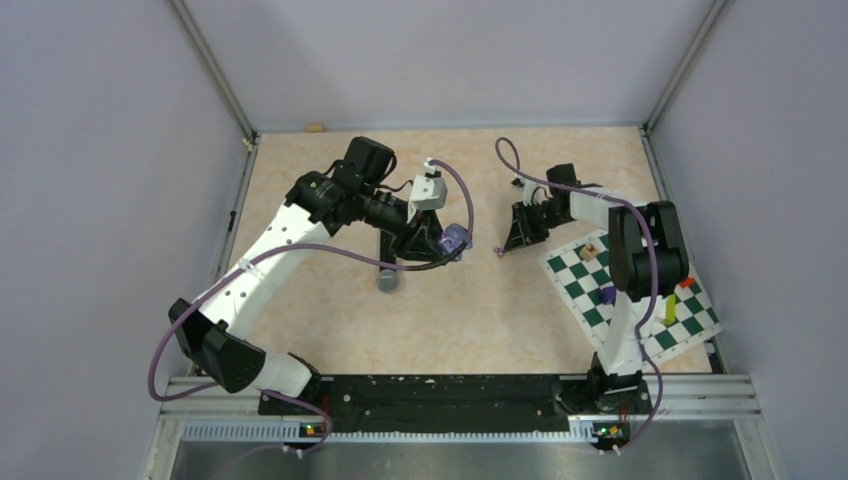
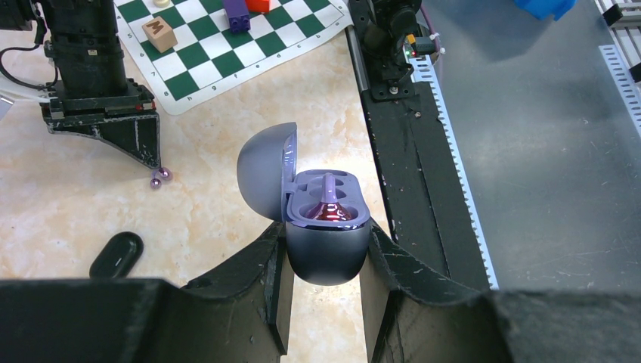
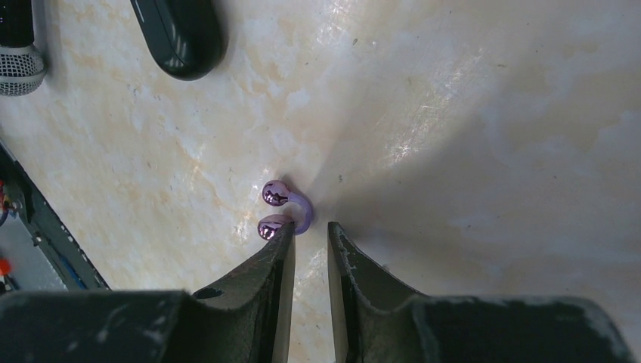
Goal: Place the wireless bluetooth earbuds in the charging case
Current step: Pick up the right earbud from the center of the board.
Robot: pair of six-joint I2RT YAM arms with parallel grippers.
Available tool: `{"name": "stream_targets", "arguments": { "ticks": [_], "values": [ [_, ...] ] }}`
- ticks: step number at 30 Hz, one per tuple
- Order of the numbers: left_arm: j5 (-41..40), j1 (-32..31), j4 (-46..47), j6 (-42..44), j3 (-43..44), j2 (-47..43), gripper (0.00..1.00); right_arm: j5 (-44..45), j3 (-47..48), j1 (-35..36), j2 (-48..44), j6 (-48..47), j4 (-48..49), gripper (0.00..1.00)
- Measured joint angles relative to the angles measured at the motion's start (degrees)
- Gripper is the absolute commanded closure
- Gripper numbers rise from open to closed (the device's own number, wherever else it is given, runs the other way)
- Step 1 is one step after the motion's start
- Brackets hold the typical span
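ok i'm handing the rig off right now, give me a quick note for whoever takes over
Left pincer: shut on the charging case, lid open.
Right pincer: jaws nearly closed, tips right at the second earbud by the table; whether it is gripped is unclear.
Done: the first earbud, purple, sits in the case.
Left: secure the second earbud, carry it to the free slot, seat it.

A beige marbled tabletop (image 1: 480, 320) sits boxed in by plain pale lavender walls: one behind it (image 1: 450, 60), one to its left (image 1: 90, 200), one to its right (image 1: 780, 150). Aluminium posts (image 1: 212, 68) rise from its back corners. Along its near edge runs an aluminium rail (image 1: 700, 385), then grey sheet metal (image 1: 460, 462). Soft glare (image 3: 423, 144) lies on the marbling.
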Motion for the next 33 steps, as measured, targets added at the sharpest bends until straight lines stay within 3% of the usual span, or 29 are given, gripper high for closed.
{"name": "stream_targets", "arguments": {
  "ticks": [33],
  "values": [
    [-0.02,0.0,0.02,0.0,0.0,0.0,1.0,-7.19,-0.04,-0.02,2.51,3.48,0.15,0.82]
  ]
}}
